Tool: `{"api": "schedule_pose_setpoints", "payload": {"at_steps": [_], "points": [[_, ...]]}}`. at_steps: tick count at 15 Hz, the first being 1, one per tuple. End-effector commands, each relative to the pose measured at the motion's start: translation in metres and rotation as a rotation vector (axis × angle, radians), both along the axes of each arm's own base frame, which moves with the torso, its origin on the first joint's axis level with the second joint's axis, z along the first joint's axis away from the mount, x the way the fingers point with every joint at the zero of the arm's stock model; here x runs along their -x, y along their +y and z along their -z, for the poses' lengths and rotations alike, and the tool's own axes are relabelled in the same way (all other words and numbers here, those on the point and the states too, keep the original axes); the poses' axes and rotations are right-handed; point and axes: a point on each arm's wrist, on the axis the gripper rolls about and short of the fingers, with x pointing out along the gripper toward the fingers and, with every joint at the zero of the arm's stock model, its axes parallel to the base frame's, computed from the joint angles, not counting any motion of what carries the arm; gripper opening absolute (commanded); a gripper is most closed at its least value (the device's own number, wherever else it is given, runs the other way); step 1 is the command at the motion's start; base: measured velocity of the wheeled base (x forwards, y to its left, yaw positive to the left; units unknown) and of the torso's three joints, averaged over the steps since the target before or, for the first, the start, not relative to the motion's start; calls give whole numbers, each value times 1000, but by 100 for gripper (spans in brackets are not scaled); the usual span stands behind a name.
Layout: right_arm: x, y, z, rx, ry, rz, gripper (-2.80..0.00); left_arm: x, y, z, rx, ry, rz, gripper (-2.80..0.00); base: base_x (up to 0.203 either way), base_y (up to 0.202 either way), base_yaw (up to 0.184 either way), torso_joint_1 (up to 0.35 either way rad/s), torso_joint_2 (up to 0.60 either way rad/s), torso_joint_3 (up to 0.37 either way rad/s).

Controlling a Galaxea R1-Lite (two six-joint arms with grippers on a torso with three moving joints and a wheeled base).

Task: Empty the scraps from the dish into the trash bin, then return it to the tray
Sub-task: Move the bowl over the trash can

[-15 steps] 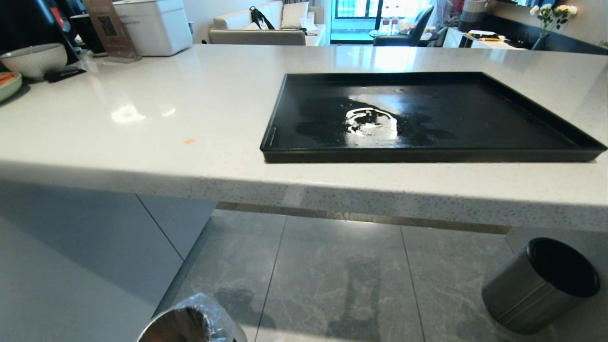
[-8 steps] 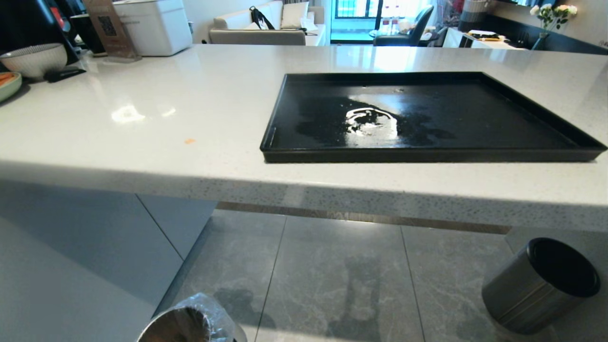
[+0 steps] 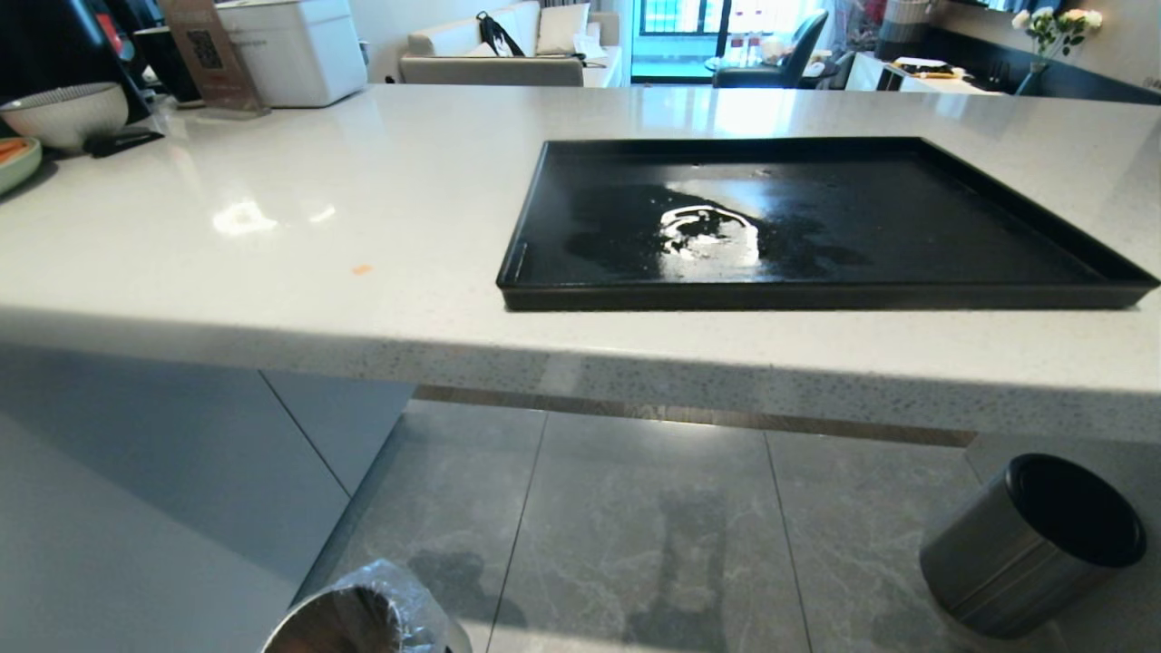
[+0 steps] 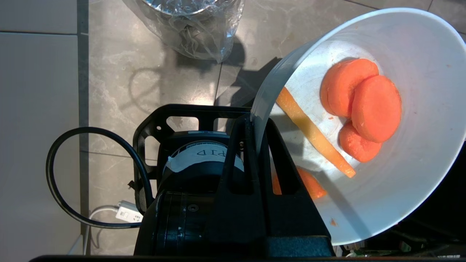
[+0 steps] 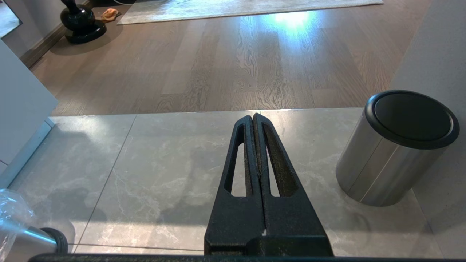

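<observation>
- We see our left gripper [image 4: 255, 122] clamped on the rim of the dish [image 4: 411, 62], which is tilted above the floor near the trash bin [image 4: 189, 25].
- The scraps [image 4: 364, 109] lie inside the dish.
- The tray [image 3: 1043, 263] sits on the counter [image 3: 317, 227].
- Our right gripper [image 5: 253, 120] hangs with fingers pressed together, holding nothing, near a black-topped bin [image 5: 397, 149].

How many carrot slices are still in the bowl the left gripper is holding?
4 visible in the dish: two overlapping, one just beneath them, one partly hidden behind the left gripper finger. More may hide there.
</observation>
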Motion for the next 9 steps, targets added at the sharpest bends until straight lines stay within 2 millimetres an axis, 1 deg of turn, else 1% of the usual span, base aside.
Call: {"api": "schedule_pose_setpoints", "payload": {"at_steps": [1,4,5,9], "points": [[0,0,0,0,-1,0,-280,0,0,0,0,6,0,-280,0,0,0,0,0,0],[0,0,0,0,-1,0,-280,0,0,1,0,7,0,-280,0,0,0,0,0,0],[0,0,0,0,-1,0,-280,0,0,1,0,8,-1,-280,-92,0,-5,10,4,-4],[0,0,0,0,-2,0,-280,1,0,1,-1,10,0,-280,-191,0,-1,3,3,4]]}}
